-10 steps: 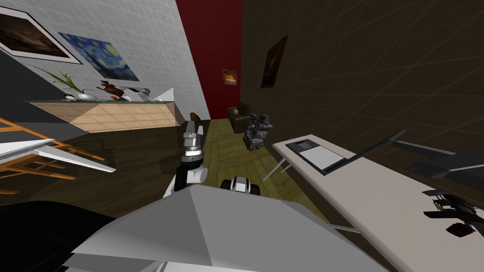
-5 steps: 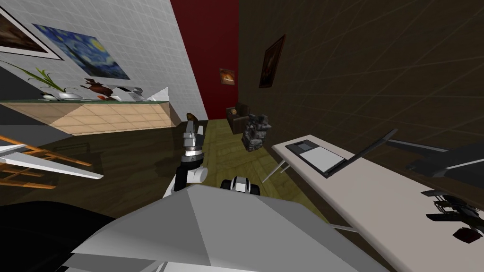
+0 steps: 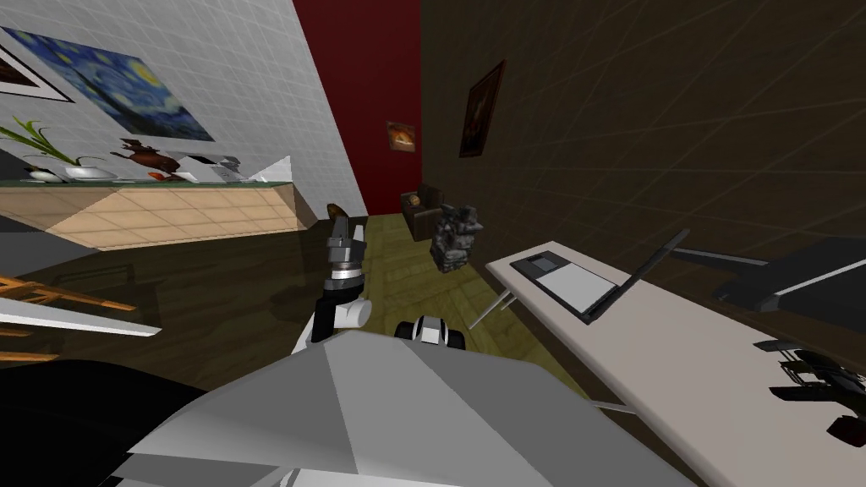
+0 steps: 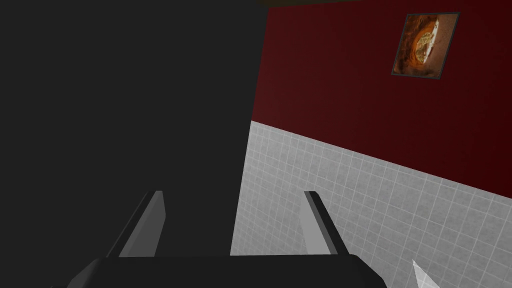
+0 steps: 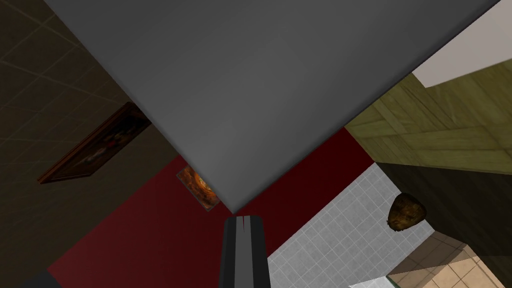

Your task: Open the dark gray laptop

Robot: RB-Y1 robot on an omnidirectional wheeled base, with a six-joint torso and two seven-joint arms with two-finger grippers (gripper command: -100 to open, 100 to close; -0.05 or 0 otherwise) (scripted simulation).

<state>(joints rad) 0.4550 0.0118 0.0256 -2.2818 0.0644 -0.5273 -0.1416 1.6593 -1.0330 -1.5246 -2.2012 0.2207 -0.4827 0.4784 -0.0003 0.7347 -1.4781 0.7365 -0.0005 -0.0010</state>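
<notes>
The dark gray laptop (image 3: 575, 286) lies at the far end of a white table (image 3: 693, 363) to my right. Its lid (image 3: 653, 264) stands partly raised and leans back toward the dark wall, so the light grey inside of the base shows. My left gripper (image 3: 346, 230) is held up in front of my chest, well to the left of the laptop and far from it. Its fingers (image 4: 150, 220) are open with nothing between them. My right gripper (image 5: 243, 220) is shut, its two fingers pressed together on nothing; its wrist (image 3: 431, 330) sits low by my chest.
Dark desk items (image 3: 812, 380) lie at the table's other end, and a black slab (image 3: 786, 279) is behind it. A grey rocky figure (image 3: 454, 237) and a brown armchair (image 3: 420, 207) stand on the floor ahead. A tan counter (image 3: 169, 216) runs along the tiled wall.
My head view has swung: the counter and wall pictures slide to the left. The laptop's lid looks a little steeper than before. Both arms keep their pose.
</notes>
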